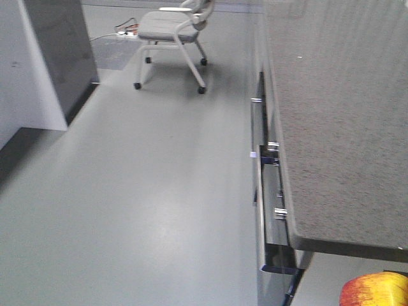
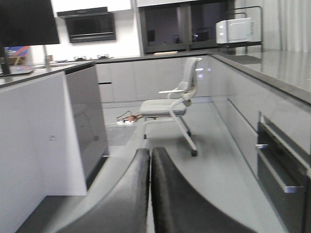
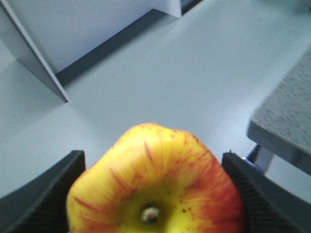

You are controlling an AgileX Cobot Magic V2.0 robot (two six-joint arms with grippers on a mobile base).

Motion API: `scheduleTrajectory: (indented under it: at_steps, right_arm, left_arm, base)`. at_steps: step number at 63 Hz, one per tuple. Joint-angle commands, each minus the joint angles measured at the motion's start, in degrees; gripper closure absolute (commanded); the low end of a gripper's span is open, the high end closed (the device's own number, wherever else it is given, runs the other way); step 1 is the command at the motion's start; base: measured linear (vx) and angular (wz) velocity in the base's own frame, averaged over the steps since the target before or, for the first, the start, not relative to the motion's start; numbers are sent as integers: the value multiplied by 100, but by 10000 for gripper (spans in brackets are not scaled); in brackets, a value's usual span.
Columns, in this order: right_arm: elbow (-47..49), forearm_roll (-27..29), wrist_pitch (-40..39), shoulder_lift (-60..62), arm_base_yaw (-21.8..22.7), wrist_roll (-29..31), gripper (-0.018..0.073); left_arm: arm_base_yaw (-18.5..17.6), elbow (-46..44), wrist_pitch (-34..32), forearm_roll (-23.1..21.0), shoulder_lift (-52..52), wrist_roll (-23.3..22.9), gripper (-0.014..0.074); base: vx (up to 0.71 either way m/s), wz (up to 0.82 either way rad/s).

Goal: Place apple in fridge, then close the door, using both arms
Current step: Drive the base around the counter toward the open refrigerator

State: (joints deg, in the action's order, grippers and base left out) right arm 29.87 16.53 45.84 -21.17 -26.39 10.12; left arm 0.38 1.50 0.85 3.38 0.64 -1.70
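Observation:
The apple (image 3: pixel 155 179), yellow with red streaks and its stem end facing the camera, fills the bottom of the right wrist view. My right gripper (image 3: pixel 153 167) is shut on it, one black ribbed pad (image 3: pixel 43 194) against each side. The same apple (image 1: pixel 376 290) shows at the bottom right corner of the front view, below the counter's edge. My left gripper (image 2: pixel 150 154) is shut with nothing in it, its two black fingers pressed together above the floor. The fridge and its door are out of view.
A long speckled grey counter (image 1: pixel 338 127) with handled drawers (image 1: pixel 274 191) runs along the right. A grey-and-white island unit (image 1: pixel 44 57) stands at the left. A wheeled chair (image 1: pixel 172 32) and a power strip (image 1: pixel 127 33) sit on the floor ahead.

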Motion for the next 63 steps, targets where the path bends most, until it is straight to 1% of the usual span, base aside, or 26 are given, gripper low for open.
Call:
scheduleTrajectory:
  at_steps: [1,21,63]
  right_arm:
    - [161,91,-404,-37,-9,7,183]
    - [161,91,-404,-37,-9,7,183]
    - [161,91,-404,-37,-9,7,183]
  left_arm:
    - [-40,120,-391,-54,89,-13,603]
    - [-40,120,-391,-54,89,-13,603]
    - [-40,120,-391,-54,89,-13,603]
  base:
    - [0,40]
    - [-1,44]
    - [-2,52]
